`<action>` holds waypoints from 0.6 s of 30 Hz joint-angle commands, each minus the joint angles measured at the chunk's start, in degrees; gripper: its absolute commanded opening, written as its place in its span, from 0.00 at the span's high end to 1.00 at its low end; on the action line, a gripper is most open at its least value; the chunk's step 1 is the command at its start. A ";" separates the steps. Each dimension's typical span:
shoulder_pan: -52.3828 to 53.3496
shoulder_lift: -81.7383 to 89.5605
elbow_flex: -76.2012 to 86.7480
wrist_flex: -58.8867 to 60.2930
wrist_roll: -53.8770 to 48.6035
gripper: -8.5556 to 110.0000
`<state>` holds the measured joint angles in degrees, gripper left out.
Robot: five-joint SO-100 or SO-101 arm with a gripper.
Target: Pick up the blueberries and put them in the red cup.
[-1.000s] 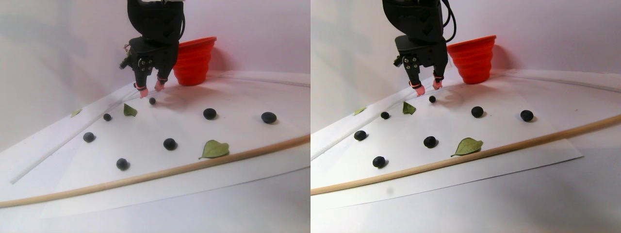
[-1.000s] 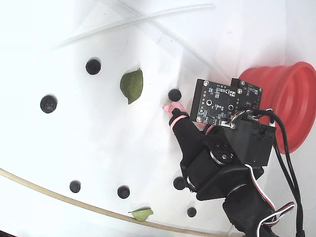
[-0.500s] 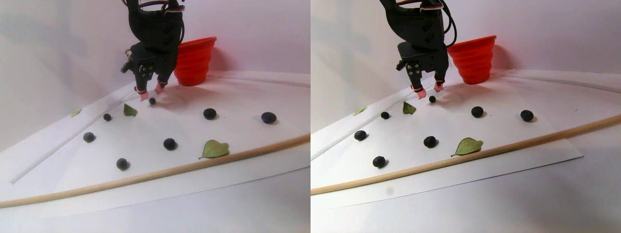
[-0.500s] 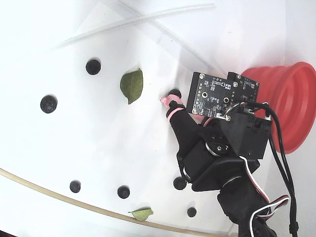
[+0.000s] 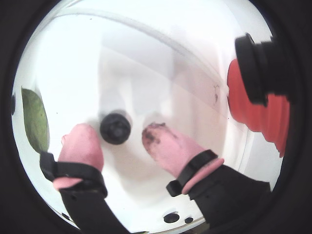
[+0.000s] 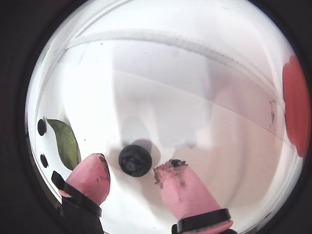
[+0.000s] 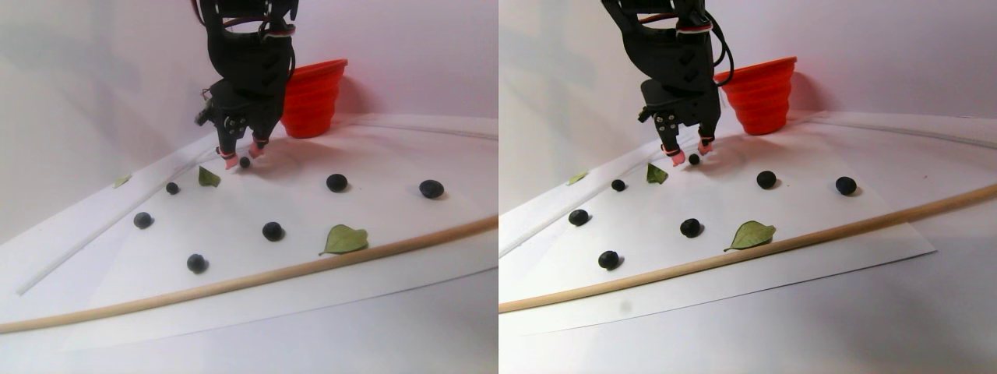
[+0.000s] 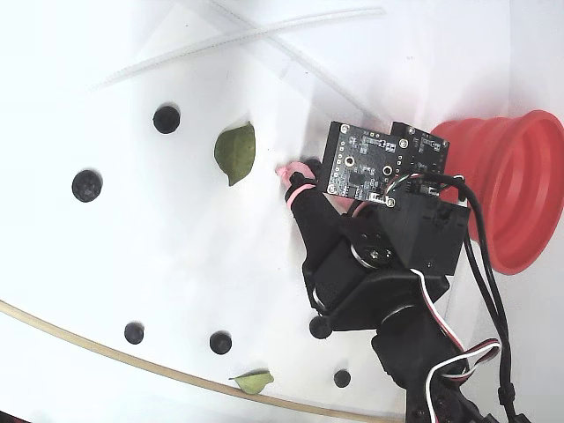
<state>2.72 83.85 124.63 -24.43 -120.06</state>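
No legible text, labels, brands or numbers in any view. The circuit board (image 8: pixel 364 165) on the arm in the fixed view carries tiny pale markings — too small and blurred to read. The red cup (image 8: pixel 515 189), the paper sheet (image 7: pixel 234 210) and the wooden rod (image 7: pixel 234 282) are all unmarked.

One blueberry (image 6: pixel 135 160) between the gripper (image 6: pixel 131 175) fingertips, leaf (image 6: pixel 66 143) to its left, red cup (image 6: pixel 296 112) far right.

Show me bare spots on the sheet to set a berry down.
Bare sheet lies between the big leaf and the rod, and below the rod in the stereo view. Crowded around the gripper near the cup.
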 commanded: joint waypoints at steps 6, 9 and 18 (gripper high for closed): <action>0.09 -1.14 -3.34 -2.64 -0.62 0.77; 0.18 -1.93 -3.87 -2.99 -0.62 0.78; 0.18 -2.81 -3.78 -3.96 -0.62 0.79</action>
<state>2.99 80.24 122.61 -27.25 -120.06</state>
